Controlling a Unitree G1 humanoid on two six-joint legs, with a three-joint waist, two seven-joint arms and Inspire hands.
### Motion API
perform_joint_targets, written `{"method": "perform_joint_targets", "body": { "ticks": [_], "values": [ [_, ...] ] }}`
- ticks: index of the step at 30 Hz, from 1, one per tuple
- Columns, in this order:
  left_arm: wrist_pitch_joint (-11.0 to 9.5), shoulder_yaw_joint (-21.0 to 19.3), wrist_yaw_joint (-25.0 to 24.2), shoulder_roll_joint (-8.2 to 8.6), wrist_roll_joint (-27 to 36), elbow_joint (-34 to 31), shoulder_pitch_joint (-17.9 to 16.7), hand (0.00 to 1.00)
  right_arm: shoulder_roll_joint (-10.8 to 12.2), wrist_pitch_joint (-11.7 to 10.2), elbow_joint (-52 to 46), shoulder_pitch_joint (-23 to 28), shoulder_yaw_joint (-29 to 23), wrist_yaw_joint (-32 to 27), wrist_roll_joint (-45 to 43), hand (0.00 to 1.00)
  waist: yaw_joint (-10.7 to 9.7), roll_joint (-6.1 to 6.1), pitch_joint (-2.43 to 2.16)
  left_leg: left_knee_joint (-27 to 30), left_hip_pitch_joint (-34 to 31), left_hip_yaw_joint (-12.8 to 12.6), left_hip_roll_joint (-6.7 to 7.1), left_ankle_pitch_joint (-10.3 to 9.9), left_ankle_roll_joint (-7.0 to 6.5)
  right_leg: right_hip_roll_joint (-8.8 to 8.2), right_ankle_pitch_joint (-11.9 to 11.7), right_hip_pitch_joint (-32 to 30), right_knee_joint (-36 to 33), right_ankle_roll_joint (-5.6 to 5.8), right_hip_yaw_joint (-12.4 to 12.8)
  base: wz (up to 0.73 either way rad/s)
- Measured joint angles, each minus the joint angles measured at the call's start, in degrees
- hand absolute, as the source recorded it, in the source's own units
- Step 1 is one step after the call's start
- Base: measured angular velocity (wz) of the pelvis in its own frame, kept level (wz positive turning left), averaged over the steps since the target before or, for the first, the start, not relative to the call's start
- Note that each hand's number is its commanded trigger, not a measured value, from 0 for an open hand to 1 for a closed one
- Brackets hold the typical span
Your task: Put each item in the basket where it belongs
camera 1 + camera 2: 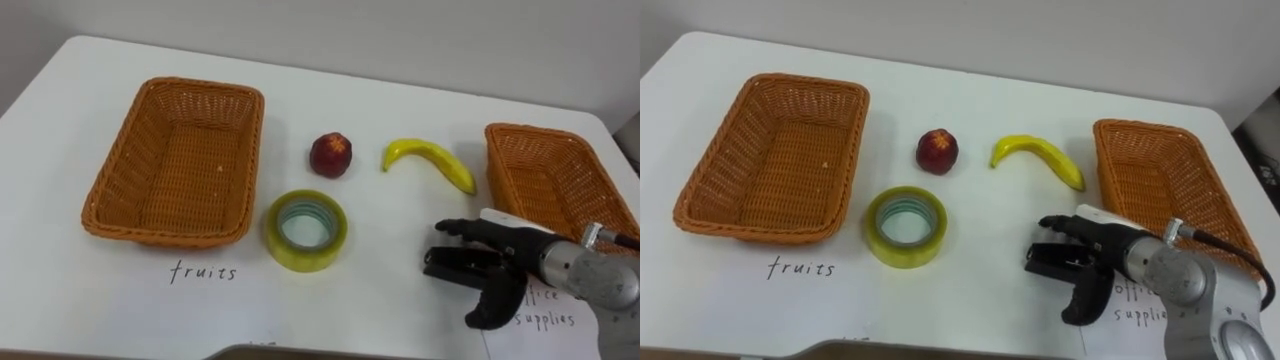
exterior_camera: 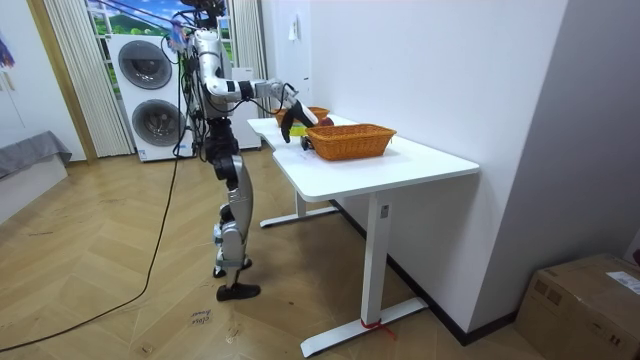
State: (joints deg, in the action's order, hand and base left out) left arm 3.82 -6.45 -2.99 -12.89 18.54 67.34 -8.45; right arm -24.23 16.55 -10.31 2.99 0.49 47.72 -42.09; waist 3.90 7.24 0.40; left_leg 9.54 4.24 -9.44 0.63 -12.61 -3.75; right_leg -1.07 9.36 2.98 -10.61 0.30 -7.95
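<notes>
White table (image 1: 390, 315) w/ the robot stood at one long side, per room view. Biggest item on it was the wide wicker basket (image 1: 170, 170) at far left, nothing inside, a handwritten label (image 1: 203, 271) on the table just in front. Second, narrower wicker basket (image 1: 550, 180) sat at the right edge, also w/ nothing in it. Right hand (image 1: 490, 265) hovered low over the table in front of that basket, fingers stretched out toward the left, thumb hanging down, holding nothing, above a sheet of paper (image 1: 545, 312) w/ writing. Banana (image 1: 432, 160) lay btwn the baskets, nearer the right one. Yellow tape roll (image 1: 305, 255) lay flat just beside the left basket's front corner. Red apple (image 1: 330, 155) sat behind the tape, left of the banana.
</notes>
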Motion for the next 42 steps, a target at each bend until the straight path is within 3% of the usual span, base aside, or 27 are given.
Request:
{"method": "perform_joint_targets", "body": {
  "ticks": [9,15,31,37,42],
  "values": [
    [0.0,1.2,-0.2,0.27,0.0,0.0,0.2,0.0,0.5,1.0,0.2,-0.5,0.7,0.0,-0.4,1.0,0.6,-1.05,-0.22,0.0,0.0,0.0,0.0,0.0,0.04,-0.01,0.0,0.0,-0.1,0.0,0.0,0.0],
    [0.0,1.1,-0.2,0.3,0.1,0.0,0.2,0.0,2.0,1.0,0.3,-0.6,0.7,-0.1,-0.2,1.0,0.6,-0.89,-0.28,-0.1,0.0,0.0,0.02,0.0,0.04,-0.04,0.0,0.0,-0.1,0.0,0.0,0.0],
    [-0.1,1.0,-0.5,0.21,1.2,0.2,0.1,0.0,2.1,0.9,0.2,-0.8,0.6,-0.1,-0.2,1.0,0.8,-0.42,-0.13,-0.1,-0.2,0.2,0.02,0.0,0.04,-0.01,0.0,-0.1,-0.1,0.0,0.1,0.0],
    [-0.5,0.5,-0.5,0.39,1.2,0.1,0.1,0.0,2.1,-0.4,-3.8,-0.8,-0.3,-0.5,0.0,1.0,0.7,-0.09,-0.29,0.4,-0.8,0.1,0.01,0.0,0.04,0.0,0.0,-1.0,-0.1,-0.02,0.0,0.0],
    [-0.8,-0.1,-0.4,0.64,1.2,-0.6,-0.2,0.0,2.3,-2.1,-4.3,-1.2,-3.9,-5.4,4.2,1.0,0.4,-0.23,-0.16,0.5,-0.8,0.2,0.02,0.0,0.04,-0.04,0.0,-0.7,-0.1,-0.02,0.0,0.0]
  ]
}}
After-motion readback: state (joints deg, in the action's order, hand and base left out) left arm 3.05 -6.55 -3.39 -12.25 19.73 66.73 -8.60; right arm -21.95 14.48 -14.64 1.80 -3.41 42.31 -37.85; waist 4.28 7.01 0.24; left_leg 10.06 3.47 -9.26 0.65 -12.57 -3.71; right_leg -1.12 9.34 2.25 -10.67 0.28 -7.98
